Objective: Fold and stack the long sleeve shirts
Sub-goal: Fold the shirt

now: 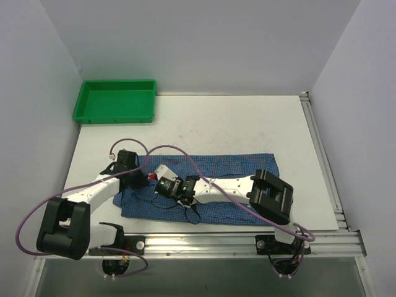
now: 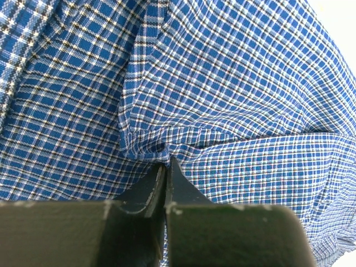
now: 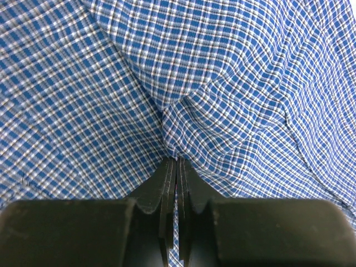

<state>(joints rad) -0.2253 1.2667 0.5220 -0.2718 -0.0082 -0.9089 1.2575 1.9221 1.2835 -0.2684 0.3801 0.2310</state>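
One long sleeve shirt (image 1: pixel 241 168) of blue fine-checked cloth lies folded into a long band across the near half of the table. My left gripper (image 1: pixel 145 178) is down on the band's left end. In the left wrist view it (image 2: pixel 167 162) is shut, pinching a puckered fold of the shirt (image 2: pixel 233 83) at its tips. My right gripper (image 1: pixel 158 185) reaches left along the band and sits close beside the left one. Its jaws (image 3: pixel 177 160) are shut on a raised ridge of the shirt (image 3: pixel 111 83). Collar, buttons and sleeves are not visible.
A green plastic tray (image 1: pixel 115 83) stands at the table's far left corner. Metal rails run along the right edge (image 1: pixel 322 154) and the front edge (image 1: pixel 204 242). Purple cables (image 1: pixel 179 154) loop over the shirt's left part. White walls enclose the table.
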